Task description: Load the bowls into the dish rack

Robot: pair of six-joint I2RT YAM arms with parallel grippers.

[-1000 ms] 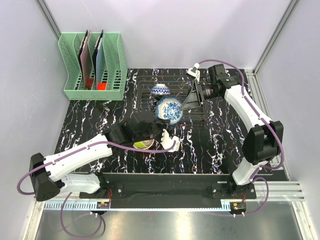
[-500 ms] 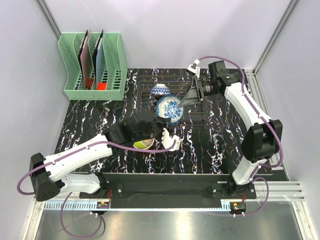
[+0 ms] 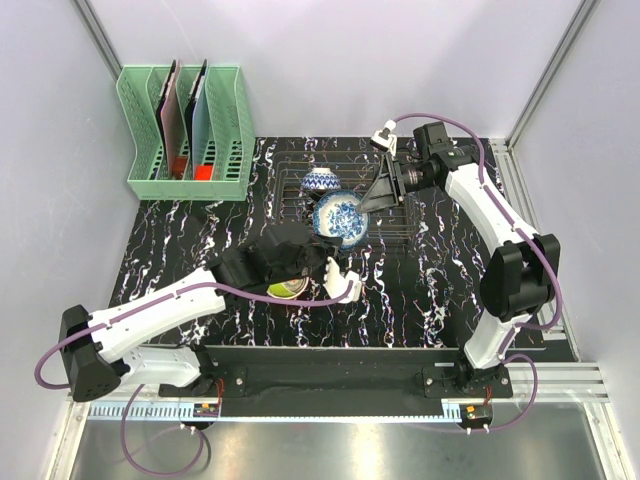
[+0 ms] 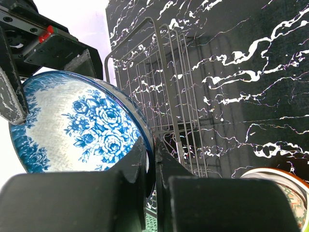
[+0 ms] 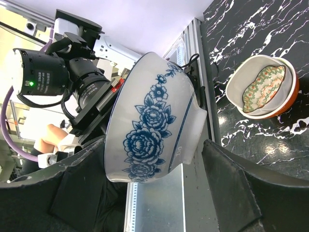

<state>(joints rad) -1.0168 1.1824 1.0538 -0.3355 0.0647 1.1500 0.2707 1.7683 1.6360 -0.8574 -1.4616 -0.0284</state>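
My left gripper (image 4: 153, 145) is shut on the rim of a white bowl with blue roses (image 4: 72, 125) and holds it on edge over the near side of the wire dish rack (image 4: 164, 87). In the top view the gripper (image 3: 320, 243) sits just below that bowl (image 3: 338, 216). My right gripper (image 3: 375, 195) is open, with its fingers (image 5: 227, 183) on either side of the same bowl (image 5: 149, 116). A second blue-patterned bowl (image 3: 320, 180) stands in the rack (image 3: 395, 225). An orange bowl (image 5: 263, 87) lies on the table under my left arm (image 3: 288, 289). Other bowls are nested in the orange bowl.
A tall mint-green slotted holder (image 3: 185, 130) with flat boards stands at the back left. The table is black marble-patterned (image 3: 420, 290). Grey walls close the left, back and right. The orange bowl also shows at the lower right of the left wrist view (image 4: 282, 188).
My right gripper has drawn a little closer around the blue rose bowl. The left arm and the bowl have barely shifted.
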